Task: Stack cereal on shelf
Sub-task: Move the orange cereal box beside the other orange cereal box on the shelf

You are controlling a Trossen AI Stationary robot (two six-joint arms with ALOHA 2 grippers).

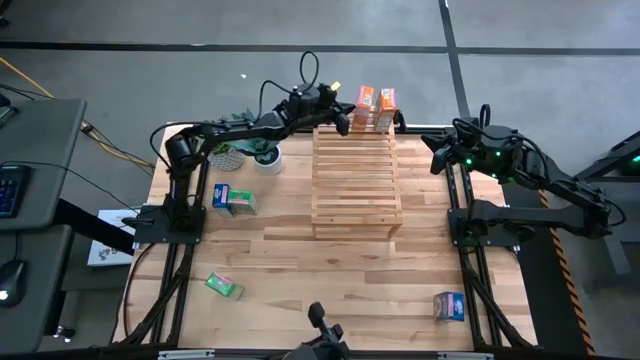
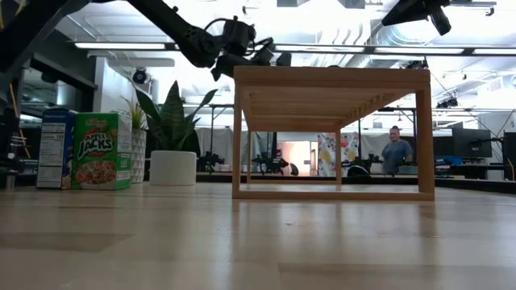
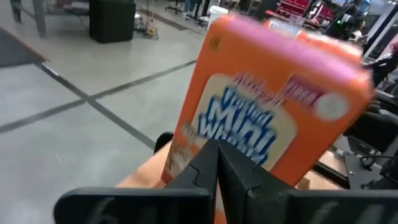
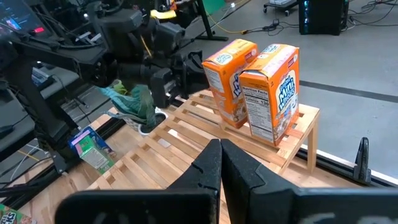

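Two orange cereal boxes (image 1: 365,104) (image 1: 386,108) stand upright side by side on the far end of the slatted wooden shelf (image 1: 355,185). My left gripper (image 1: 343,118) is shut and reaches in from the left, level with the nearer orange box (image 3: 273,106). A blue and a green box (image 1: 232,198) stand together left of the shelf. Another green box (image 1: 224,286) lies near the table's near left. A second blue box (image 1: 449,306) sits near right. My right gripper (image 4: 219,149) is shut and hovers right of the shelf. My left gripper has its shut fingertips (image 3: 217,163) right at the lower front face (image 3: 233,134) of the left orange box, coming level from the table's left. Whether they touch the box I cannot tell. The box stands on the shelf's slats.
A potted plant (image 1: 255,150) stands left of the shelf under the left arm. In the low view the blue and green boxes (image 2: 101,151) and the plant (image 2: 173,133) stand left of the shelf's legs (image 2: 236,141). A person (image 2: 396,150) stands in the room beyond.
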